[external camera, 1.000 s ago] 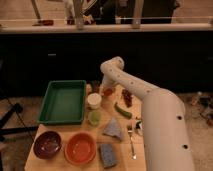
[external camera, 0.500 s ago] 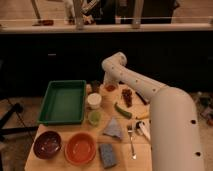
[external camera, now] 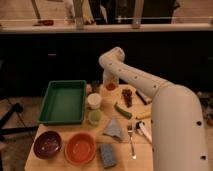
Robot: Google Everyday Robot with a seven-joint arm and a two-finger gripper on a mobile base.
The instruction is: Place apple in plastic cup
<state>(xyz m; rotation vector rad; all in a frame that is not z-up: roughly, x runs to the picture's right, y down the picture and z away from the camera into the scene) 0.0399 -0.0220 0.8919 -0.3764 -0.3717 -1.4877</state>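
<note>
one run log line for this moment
tool: down over apple, beside dark cup | plastic cup: beside green tray | apple in cup: not yet

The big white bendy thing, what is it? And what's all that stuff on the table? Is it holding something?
That is a robot's arm. It reaches across a wooden table and bends down at the far side. At its tip is the gripper, its hand for pinching things. A small orange-red apple sits right at that tip; I cannot tell whether it is gripped. One camera took this, looking down on the table from its near side. On the table are a green tray, a white cup, a pale yellow-green plastic cup just nearer than it, a dark cup, a dark bowl, an orange bowl, a grey cloth, a sponge and a fork. The apple should go into the plastic cup; that is not yet done.
</note>
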